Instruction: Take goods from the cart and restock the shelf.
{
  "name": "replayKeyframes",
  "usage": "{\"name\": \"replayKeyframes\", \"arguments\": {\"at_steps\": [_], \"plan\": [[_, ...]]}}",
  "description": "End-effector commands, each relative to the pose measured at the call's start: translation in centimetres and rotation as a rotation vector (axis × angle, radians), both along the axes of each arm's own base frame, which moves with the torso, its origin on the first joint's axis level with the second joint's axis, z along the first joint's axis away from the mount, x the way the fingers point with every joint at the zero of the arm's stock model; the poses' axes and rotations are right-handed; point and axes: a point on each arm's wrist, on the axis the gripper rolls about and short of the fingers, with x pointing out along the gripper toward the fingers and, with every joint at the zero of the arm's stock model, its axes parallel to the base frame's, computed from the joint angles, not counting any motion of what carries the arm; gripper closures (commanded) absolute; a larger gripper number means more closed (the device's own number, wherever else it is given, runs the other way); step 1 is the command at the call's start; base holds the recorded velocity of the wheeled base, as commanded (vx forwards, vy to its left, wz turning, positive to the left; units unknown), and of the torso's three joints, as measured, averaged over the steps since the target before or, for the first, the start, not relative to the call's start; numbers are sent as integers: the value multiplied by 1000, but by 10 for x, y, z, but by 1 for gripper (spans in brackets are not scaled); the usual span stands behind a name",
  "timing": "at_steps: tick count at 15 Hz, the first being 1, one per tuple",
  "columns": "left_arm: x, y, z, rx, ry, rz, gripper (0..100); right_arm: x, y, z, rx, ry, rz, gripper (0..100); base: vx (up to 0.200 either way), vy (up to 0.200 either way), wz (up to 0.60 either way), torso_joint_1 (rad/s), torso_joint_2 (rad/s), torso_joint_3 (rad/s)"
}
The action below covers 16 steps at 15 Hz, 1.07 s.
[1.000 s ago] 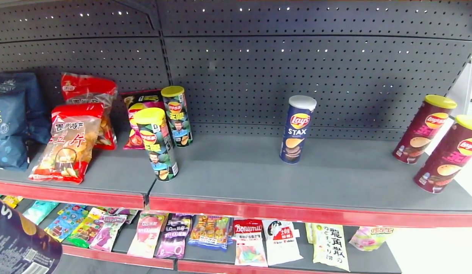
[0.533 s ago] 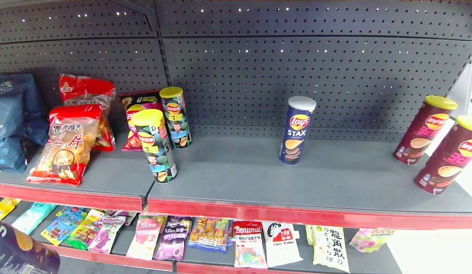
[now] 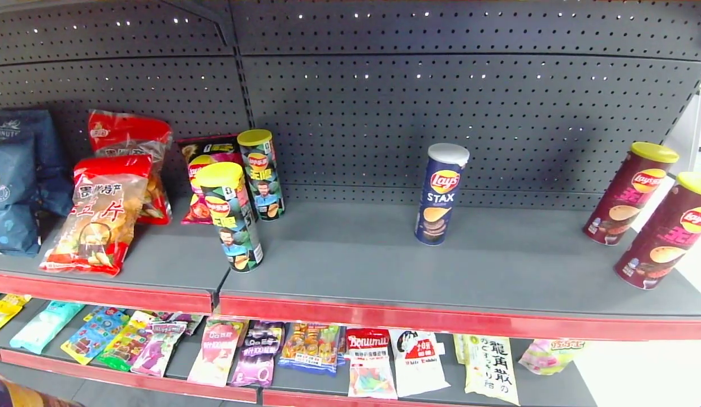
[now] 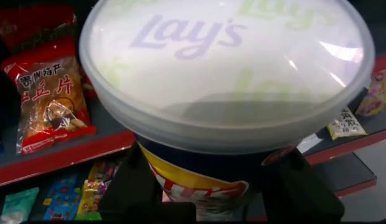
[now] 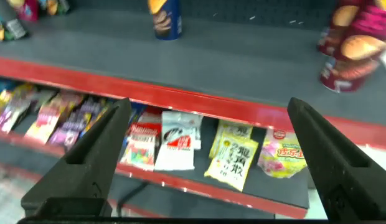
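One can (image 4: 224, 68) is clamped between my left gripper's (image 4: 218, 186) fingers (image 4: 146, 186), lid toward the wrist. I hold it low before the shelf (image 3: 384, 265), ready, I judge, to go beside the blue can (image 3: 442, 195). My right gripper (image 5: 208, 155) hangs spread and empty.

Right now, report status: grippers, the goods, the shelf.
Left gripper shut on chip can. Right gripper open, empty. Shelf bare between standing blue can and front green can.
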Motion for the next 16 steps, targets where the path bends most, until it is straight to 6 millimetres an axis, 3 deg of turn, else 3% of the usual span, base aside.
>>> {"name": "replayKeyframes", "arguments": {"at_steps": [1, 3, 4, 6, 9, 11, 16], "plan": [[-1, 0, -1, -1, -4, 3, 100, 104, 12, 46, -59, 223, 123, 0, 0, 0, 0, 0, 0, 0], [-1, 0, -2, -1, 2, 6, 100, 141, 22, 46, -56, 229, 167, 0, 0, 0, 0, 0, 0, 0], [0, 0, -3, -1, 5, 6, 100, 178, 43, 47, -65, 206, 234, 0, 0, 0, 0, 0, 0, 0], [0, 0, -2, -5, 6, 7, 100, 214, 65, 42, -81, 236, 260, 0, 0, 0, 0, 0, 0, 0], [2, 0, -2, -8, 16, 6, 100, 273, 82, 33, -67, 127, 224, 0, 0, 0, 0, 0, 0, 0], [5, 0, -4, -9, 34, 6, 100, 284, 93, 20, -84, 155, 207, 0, 0, 0, 0, 0, 0, 0], [6, 1, -4, -9, 42, 9, 100, 322, 111, 19, -82, 125, 204, 0, 0, 0, 0, 0, 0, 0]]}}
